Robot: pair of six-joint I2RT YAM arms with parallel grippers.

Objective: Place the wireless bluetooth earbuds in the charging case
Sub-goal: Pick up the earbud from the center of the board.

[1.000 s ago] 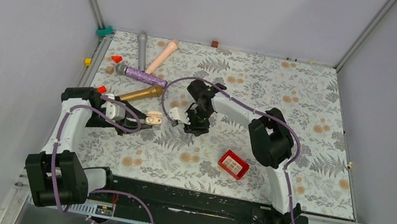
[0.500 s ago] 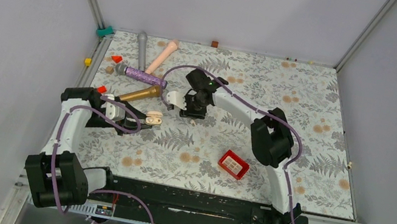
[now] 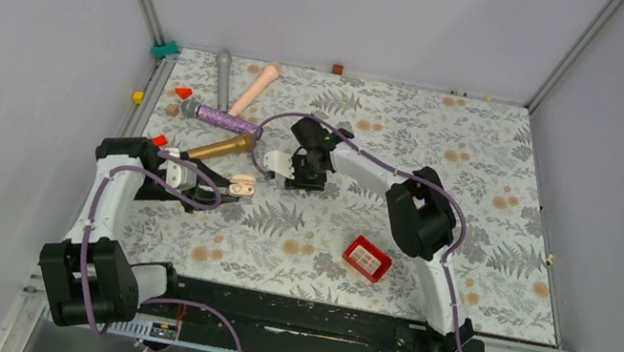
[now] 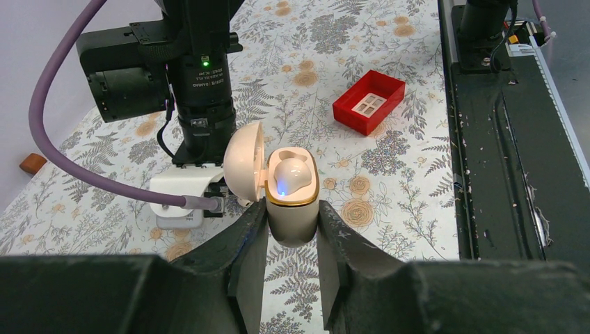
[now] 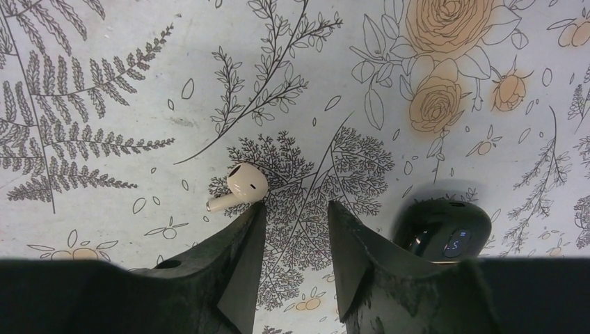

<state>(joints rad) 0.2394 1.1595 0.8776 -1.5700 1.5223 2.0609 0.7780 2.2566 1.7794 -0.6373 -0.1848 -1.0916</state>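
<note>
My left gripper (image 4: 292, 224) is shut on the base of the cream charging case (image 4: 292, 209), holding it upright with its lid swung open to the left. One whitish earbud (image 4: 290, 174) sits inside, with a small blue light lit. In the top view the case (image 3: 240, 187) is left of centre. My right gripper (image 5: 296, 205) points down at the mat, open, with nothing between its fingers. A second cream earbud (image 5: 240, 188) lies on the mat just beyond its left fingertip (image 5: 252, 223). In the top view that earbud shows as a small pale spot just in front of the right gripper (image 3: 302, 174).
A black case (image 5: 433, 233) lies right of the right gripper. A red box (image 3: 367, 258) sits near the middle front. Grey (image 3: 223, 73), pink (image 3: 254, 88), purple (image 3: 226, 119) and gold (image 3: 221, 147) wands lie at the back left, with small red cones (image 3: 183, 92) nearby.
The right arm has pulled its gripper away from the front, toward the back of the mat, and now hovers there. The left arm and the case have not moved.
</note>
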